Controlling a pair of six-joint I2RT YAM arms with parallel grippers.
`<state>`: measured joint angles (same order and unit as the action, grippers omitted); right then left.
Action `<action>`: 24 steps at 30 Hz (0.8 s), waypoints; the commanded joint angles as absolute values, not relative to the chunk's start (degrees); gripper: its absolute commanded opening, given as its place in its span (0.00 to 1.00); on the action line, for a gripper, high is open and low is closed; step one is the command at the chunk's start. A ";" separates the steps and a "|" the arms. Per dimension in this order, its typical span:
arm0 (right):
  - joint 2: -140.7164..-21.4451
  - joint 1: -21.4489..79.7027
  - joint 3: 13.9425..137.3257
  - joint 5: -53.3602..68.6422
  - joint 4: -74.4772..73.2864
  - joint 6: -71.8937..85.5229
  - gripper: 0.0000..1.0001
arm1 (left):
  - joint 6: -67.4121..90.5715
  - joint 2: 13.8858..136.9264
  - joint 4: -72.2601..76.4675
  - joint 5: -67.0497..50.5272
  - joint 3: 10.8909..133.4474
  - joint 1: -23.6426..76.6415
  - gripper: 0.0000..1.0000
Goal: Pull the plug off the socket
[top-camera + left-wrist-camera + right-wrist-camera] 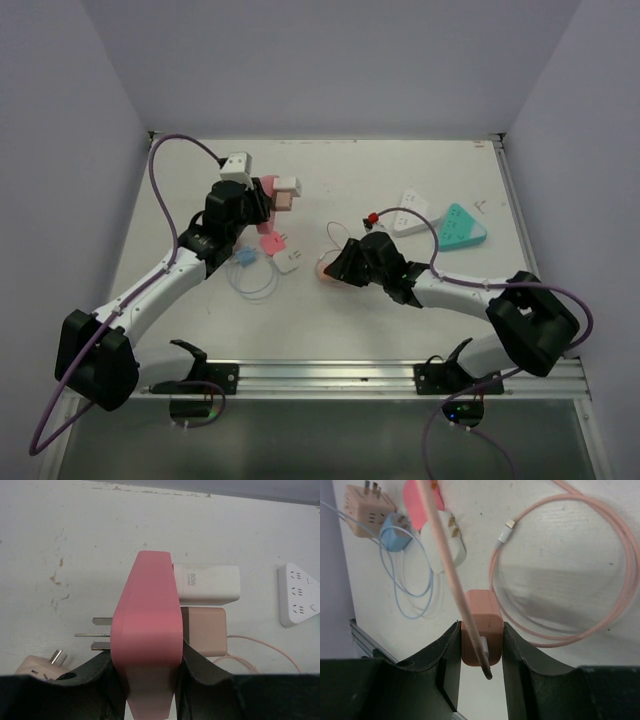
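Pale lavender walls enclose a white bench with scuffed paint.

Left arm: the left tool is clamped on the lower part of a pink socket block, one finger on each flat side. In the top view the block sits raised at upper left of centre. Two chargers are seated in its right face: a white charger above and a tan charger directly below, touching it. Metal prongs project from the block's left face.

Right arm: the right tool is closed on a salmon charger, both fingers pressing its sides. A pink cable leaves the charger's near end and runs to the upper left of the wrist view. This charger is well apart from the socket block, near frame centre in the top view.

Other items on the bench: a blue charger with thin blue cable, a beige cube adapter just beside it, a white power strip and a teal triangular strip at right.
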<state>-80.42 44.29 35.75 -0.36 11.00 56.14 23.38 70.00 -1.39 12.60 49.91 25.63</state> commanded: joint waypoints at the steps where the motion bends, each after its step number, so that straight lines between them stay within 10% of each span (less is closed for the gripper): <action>1: -84.36 42.98 36.04 5.44 14.85 54.76 0.01 | 22.41 67.94 7.03 8.27 50.45 25.84 0.00; 7: -84.82 41.23 32.70 4.05 15.47 57.57 0.20 | 21.97 67.59 8.00 4.66 50.36 25.84 0.00; 15: -71.91 40.61 33.30 -5.79 4.68 55.11 0.79 | 22.15 67.24 8.09 2.81 50.54 25.84 0.00; 24: -66.71 40.78 42.61 -8.44 2.71 53.70 0.85 | 21.80 66.97 8.35 2.46 50.45 25.84 0.00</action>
